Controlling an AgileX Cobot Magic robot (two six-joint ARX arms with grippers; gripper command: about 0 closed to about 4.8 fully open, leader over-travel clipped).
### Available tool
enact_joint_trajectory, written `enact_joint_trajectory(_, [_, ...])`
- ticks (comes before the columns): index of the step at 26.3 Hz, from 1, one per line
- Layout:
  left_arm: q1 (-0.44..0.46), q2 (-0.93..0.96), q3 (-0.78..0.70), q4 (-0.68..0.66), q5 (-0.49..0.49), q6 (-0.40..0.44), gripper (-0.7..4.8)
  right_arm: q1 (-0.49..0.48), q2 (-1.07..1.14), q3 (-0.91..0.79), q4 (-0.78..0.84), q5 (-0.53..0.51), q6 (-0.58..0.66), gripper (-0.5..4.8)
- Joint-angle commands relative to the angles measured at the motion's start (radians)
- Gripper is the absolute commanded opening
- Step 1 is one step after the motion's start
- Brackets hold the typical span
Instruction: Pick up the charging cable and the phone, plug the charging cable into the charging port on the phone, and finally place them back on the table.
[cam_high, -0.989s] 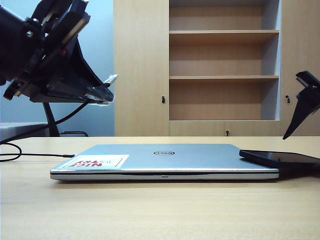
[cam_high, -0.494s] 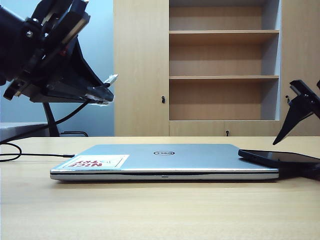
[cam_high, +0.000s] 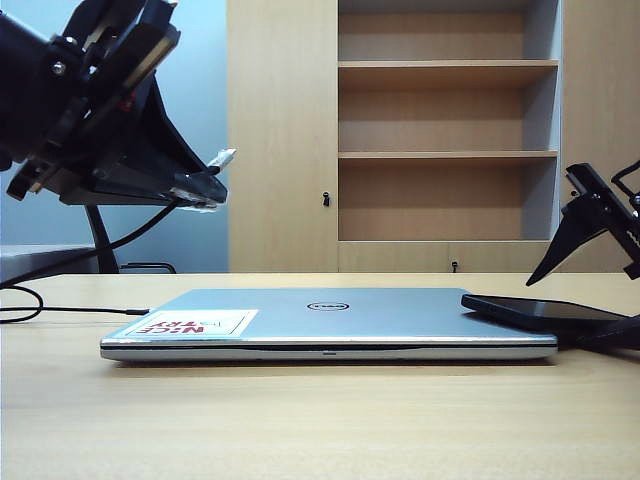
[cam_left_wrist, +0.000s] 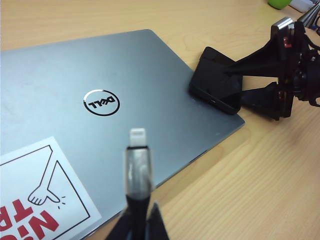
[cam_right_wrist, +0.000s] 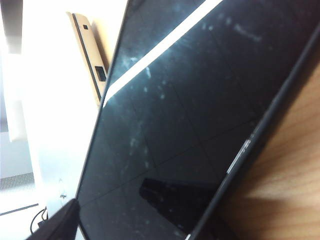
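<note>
left tool (cam_high: 205, 188) raised, clamped | right tool (cam_left_wrist: 235, 82) low, spread wide

Laptop (cam_high: 330, 320) on the table (cam_high: 320, 420); phone (cam_high: 545, 312) at its right corner — one end on the lid; shelf cabinet (cam_high: 445, 135) behind; cable (cam_high: 60, 270) left.

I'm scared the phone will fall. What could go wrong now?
1. The phone lies half on the laptop, tilted over its edge. The open right pincer straddles it and might push it off instead of catching it.
2. The left pincer holds the cable just behind the plug, up in the air; a bump could twist the plug.
</note>
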Motion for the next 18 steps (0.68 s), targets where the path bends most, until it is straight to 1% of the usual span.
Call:
enact_joint_trajectory(1, [0.001, 0.0, 0.002, 0.012, 0.003, 0.004, -0.07, 0.001, 0.011, -0.008, -0.054, 0.056, -0.001, 3.31])
enact_joint_trajectory(3, [0.001, 0.0, 0.002, 0.012, 0.004, 0.004, -0.07, 0.001, 0.011, -0.008, -0.054, 0.063, -0.001, 3.03])
enact_joint_trajectory(5, [0.001, 0.0, 0.002, 0.012, 0.004, 0.004, -0.07, 0.001, 0.011, -0.008, -0.054, 0.071, -0.001, 2.91])
enact_joint_trajectory(8, [0.001, 0.0, 0.002, 0.012, 0.003, 0.004, -0.07, 0.001, 0.011, -0.008, -0.054, 0.08, -0.001, 2.89])
enact_joint_trajectory(9, [0.001, 0.0, 0.002, 0.012, 0.003, 0.004, -0.07, 0.001, 0.011, -0.008, -0.055, 0.08, -0.001, 2.56])
enact_joint_trajectory(12, [0.001, 0.0, 0.002, 0.012, 0.004, 0.004, -0.07, 0.001, 0.011, -0.008, -0.055, 0.082, -0.001, 2.5])
enact_joint_trajectory(13, [0.001, 0.0, 0.002, 0.012, 0.004, 0.004, -0.07, 0.001, 0.011, -0.008, -0.055, 0.082, -0.001, 2.36])
enact_joint_trajectory(15, [0.001, 0.0, 0.002, 0.012, 0.004, 0.004, -0.07, 0.001, 0.011, -0.008, -0.055, 0.082, -0.001, 2.27])
enact_joint_trajectory(16, [0.001, 0.0, 0.002, 0.012, 0.004, 0.004, -0.07, 0.001, 0.011, -0.008, -0.055, 0.082, -0.001, 2.14])
enact_joint_trajectory(17, [0.001, 0.0, 0.002, 0.012, 0.003, 0.004, -0.07, 0.001, 0.011, -0.008, -0.055, 0.081, -0.001, 1.6])
enact_joint_trajectory(18, [0.001, 0.0, 0.002, 0.012, 0.003, 0.004, -0.07, 0.001, 0.011, -0.008, -0.055, 0.081, -0.001, 1.27])
